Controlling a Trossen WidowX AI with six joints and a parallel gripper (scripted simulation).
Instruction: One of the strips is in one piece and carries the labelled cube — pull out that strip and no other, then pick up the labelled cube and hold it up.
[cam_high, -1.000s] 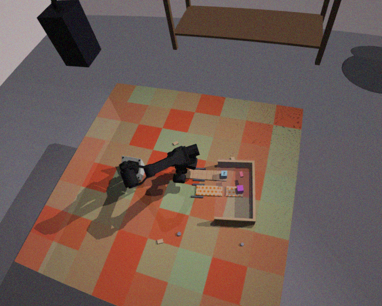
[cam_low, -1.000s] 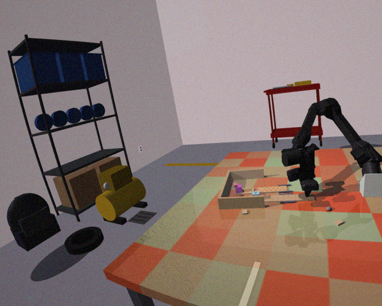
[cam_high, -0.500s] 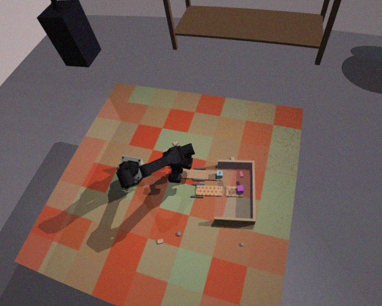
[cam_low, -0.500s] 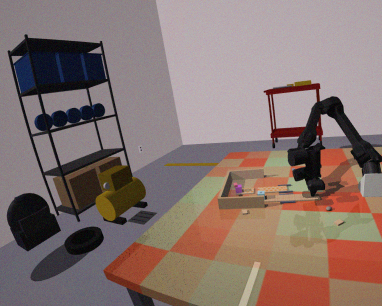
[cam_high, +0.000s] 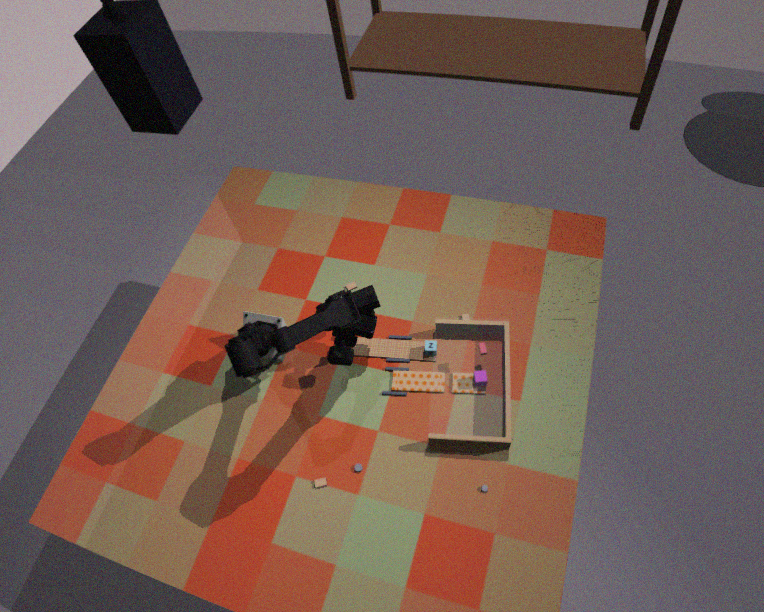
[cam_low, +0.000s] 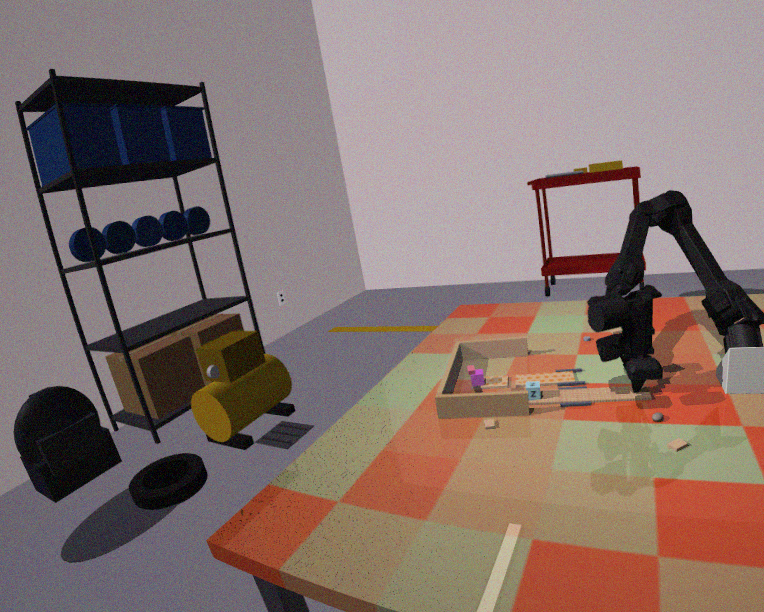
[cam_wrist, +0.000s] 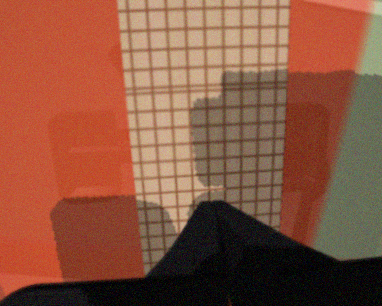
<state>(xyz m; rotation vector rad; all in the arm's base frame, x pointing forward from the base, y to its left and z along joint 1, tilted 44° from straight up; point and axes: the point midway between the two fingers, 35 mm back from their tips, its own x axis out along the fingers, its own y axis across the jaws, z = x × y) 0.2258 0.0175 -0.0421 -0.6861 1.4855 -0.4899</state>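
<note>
End effector (cam_high: 341, 355): clenched, nothing between the fingers; pointed straight down with its tip pressed on the near end of the grid-patterned strip (cam_high: 390, 348). In the wrist view the closed fingers form a single dark wedge over the strip's brown grid lines, their shadow falling across it.

Grid-patterned strip: one unbroken piece, lying flat on the checkered surface (cam_high: 357, 529), running from under the end effector toward the wooden tray (cam_high: 506, 382).

Labelled cube (cam_high: 430, 346): light blue, marked with a dark letter; sits on the far end of the grid-patterned strip, just at the open side of the tray, well apart from the end effector. In the exterior view the cube (cam_low: 533, 389) stands beside the tray's near wall.

Dotted strip (cam_high: 417, 381): pale with orange dots, parallel to and just beside the first; broken in two, with a visible gap before its shorter piece (cam_high: 462, 382). A magenta cube (cam_high: 480, 376) rests at the tray end of that shorter piece.

Blue guide bars (cam_high: 394, 393): short, dark blue, flanking the strips.

Pink block (cam_high: 482, 347): small, inside the tray near its far wall.

Loose items on the surface: two small grey discs (cam_high: 357, 467) and a tan chip (cam_high: 319, 482), well apart from the strips.
</note>
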